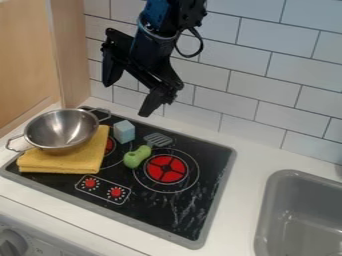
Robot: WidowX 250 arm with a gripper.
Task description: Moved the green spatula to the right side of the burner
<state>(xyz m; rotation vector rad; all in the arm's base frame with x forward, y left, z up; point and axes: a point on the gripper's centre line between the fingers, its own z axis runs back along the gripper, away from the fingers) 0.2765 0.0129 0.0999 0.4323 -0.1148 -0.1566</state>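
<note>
— Starting with the camera view, where to find the green spatula (137, 156)?

— Look just left of the red burner (165, 168), for the rounded green handle, then behind the burner for the grey slotted head; perhaps overlapping the burner's outer ring at the rear left, hard to judge from this slant

— And how to describe the gripper (127, 101)?

— Wide open, with fingers spread well apart; hanging high, behind and to the left of the burner, in front of the tiled wall (260, 65)

— Anything else to note left of the burner?

— Plenty: see the pale blue block (124, 131) to the left and rear, near the spatula; then look farther left for the folded yellow cloth (63, 162), with the metal pot (61, 129) resting on top

— What about nearer the front?

— Notice the red-marked control panel (103, 189), front left of the burner on the black stovetop (150, 212); spot white smears (188, 210) too, to the front right

— And beyond those?

— Look well to the right of the burner for the grey sink (266, 200), set into the white counter (234, 200)
</note>
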